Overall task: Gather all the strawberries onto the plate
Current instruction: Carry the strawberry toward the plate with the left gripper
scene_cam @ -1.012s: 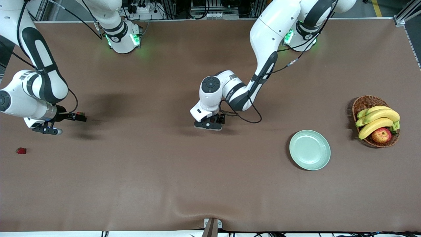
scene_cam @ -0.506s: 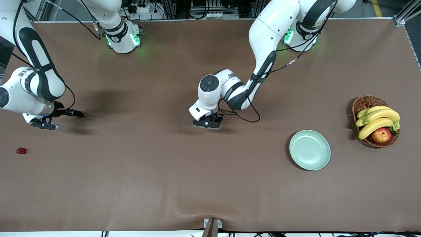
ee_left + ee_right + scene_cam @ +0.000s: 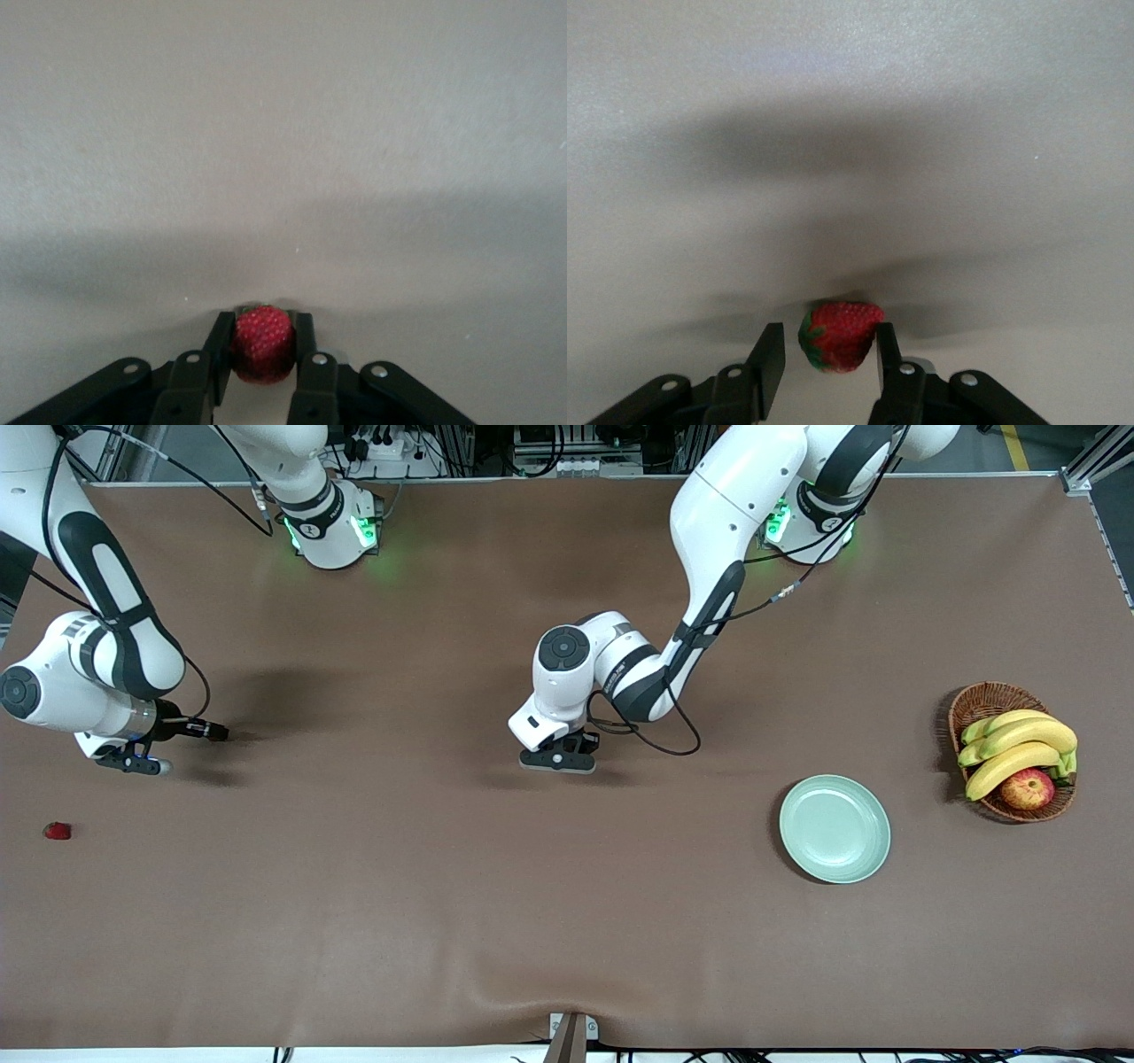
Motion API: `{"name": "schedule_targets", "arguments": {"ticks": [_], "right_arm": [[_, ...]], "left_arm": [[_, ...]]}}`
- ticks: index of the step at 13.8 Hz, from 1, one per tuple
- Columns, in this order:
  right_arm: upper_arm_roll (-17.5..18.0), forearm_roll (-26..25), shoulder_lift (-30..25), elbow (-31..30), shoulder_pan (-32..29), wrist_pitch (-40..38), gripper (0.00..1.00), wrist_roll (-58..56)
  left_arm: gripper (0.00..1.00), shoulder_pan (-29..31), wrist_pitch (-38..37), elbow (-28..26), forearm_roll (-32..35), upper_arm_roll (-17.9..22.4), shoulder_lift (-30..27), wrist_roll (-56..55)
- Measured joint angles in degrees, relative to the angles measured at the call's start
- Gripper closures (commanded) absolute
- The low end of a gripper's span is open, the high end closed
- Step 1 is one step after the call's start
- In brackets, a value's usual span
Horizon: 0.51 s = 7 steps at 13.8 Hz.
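A strawberry (image 3: 262,343) is pinched between both fingers of my left gripper (image 3: 263,317), which is shut on it low on the mat at mid-table (image 3: 558,758). A second strawberry (image 3: 842,335) lies on the mat between the fingers of my right gripper (image 3: 828,335). One finger touches this berry and the other stands a little apart, so the gripper is still open. It sits toward the right arm's end of the table (image 3: 215,732). A third strawberry (image 3: 57,831) lies loose, nearer the front camera than the right gripper. The mint-green plate (image 3: 834,828) holds nothing.
A wicker basket (image 3: 985,700) with bananas (image 3: 1019,748) and an apple (image 3: 1028,788) stands at the left arm's end of the table, beside the plate. A brown mat (image 3: 443,886) covers the table and ripples at the front edge.
The left fingers have closed onto their strawberry. The right fingers have narrowed around theirs, and the right hand has shifted slightly, so it now hides that berry in the front view.
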Motion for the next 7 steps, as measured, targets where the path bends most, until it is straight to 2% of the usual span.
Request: {"name": "schedule_targets", "arguments": {"ticks": [2, 3, 5, 7], "right_arm": [[-0.02, -0.07, -0.06, 0.06, 0.0, 0.06, 0.96, -0.01], [0.02, -0.08, -0.08, 0.07, 0.0, 0.05, 1.0, -0.02], [0.26, -0.09, -0.07, 0.31, 0.01, -0.21, 1.0, -0.02], [0.81, -0.1, -0.17, 2.42, 0.1, -4.07, 1.0, 0.03]], "left_arm": [[1.0, 0.9, -2.79, 1.12, 0.0, 0.39, -1.73, -2.21], [1.0, 1.94, -5.4, 1.59, 0.0, 0.47, -3.46, -2.54], [1.0, 4.78, -10.42, 1.94, 0.0, 0.47, -8.15, -2.62], [1.0, 8.19, -15.4, 1.81, 0.0, 0.46, -13.07, -2.61]]}}
